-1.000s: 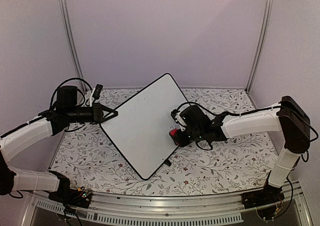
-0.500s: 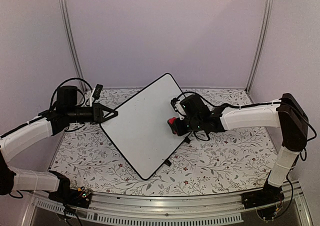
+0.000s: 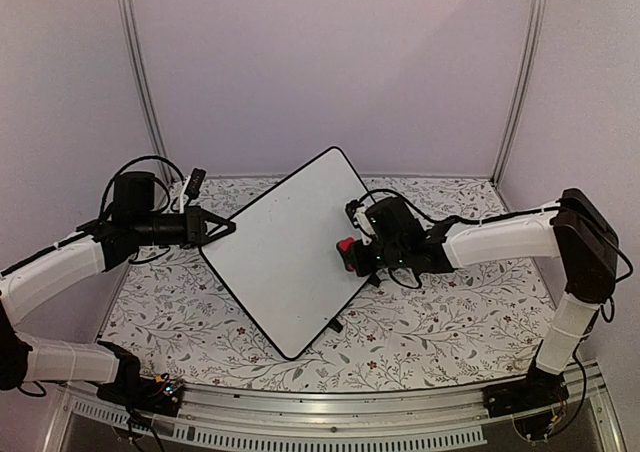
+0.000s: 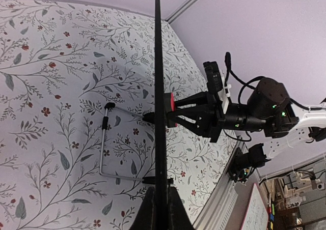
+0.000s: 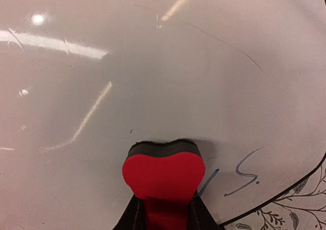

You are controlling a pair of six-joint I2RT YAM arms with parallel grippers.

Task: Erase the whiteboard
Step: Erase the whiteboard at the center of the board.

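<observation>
Top external view: the shiny white whiteboard with thin black frame (image 3: pixel 285 257) stands tilted on the flowery table (image 3: pixel 450 322). Left jaws pinch its edge tight. Right jaws grip a red eraser block (image 3: pixel 346 245) touching it.

The whiteboard (image 4: pixel 158 62) stands edge-on — left fingers (image 4: pixel 147 216) pinch its rim, red eraser (image 4: pixel 171 104) touching.

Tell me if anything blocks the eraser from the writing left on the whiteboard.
Nothing visible. The eraser, held in the right gripper, presses the whiteboard; the blue marks lie beside it, bare board between.
</observation>
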